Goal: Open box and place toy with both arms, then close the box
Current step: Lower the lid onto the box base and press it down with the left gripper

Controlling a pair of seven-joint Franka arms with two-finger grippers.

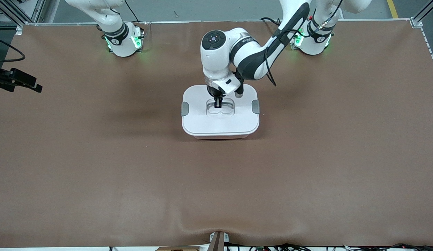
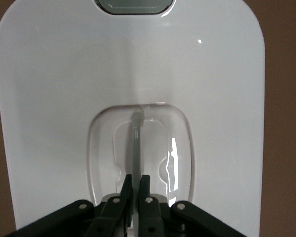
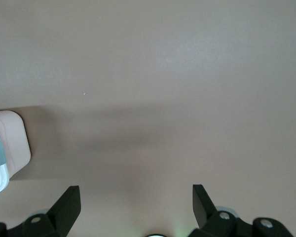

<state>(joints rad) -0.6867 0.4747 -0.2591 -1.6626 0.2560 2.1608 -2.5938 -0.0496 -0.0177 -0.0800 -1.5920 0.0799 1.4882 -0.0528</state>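
The box (image 1: 220,122) stands in the middle of the table with its white lid on and a grey clip (image 1: 184,108) at each end. My left gripper (image 1: 218,103) reaches down into the lid's recessed centre. In the left wrist view, the left gripper (image 2: 135,178) is shut on the thin upright handle (image 2: 136,133) of the lid (image 2: 64,74). My right gripper (image 3: 135,190) is open and empty over bare table toward the right arm's end. One corner of the box (image 3: 10,140) shows at the edge of its view. The toy is not in view.
My black right gripper (image 1: 14,80) juts in over the table edge at the right arm's end. The brown table mat (image 1: 216,191) has a slight ridge near the front edge. The two arm bases stand along the edge farthest from the front camera.
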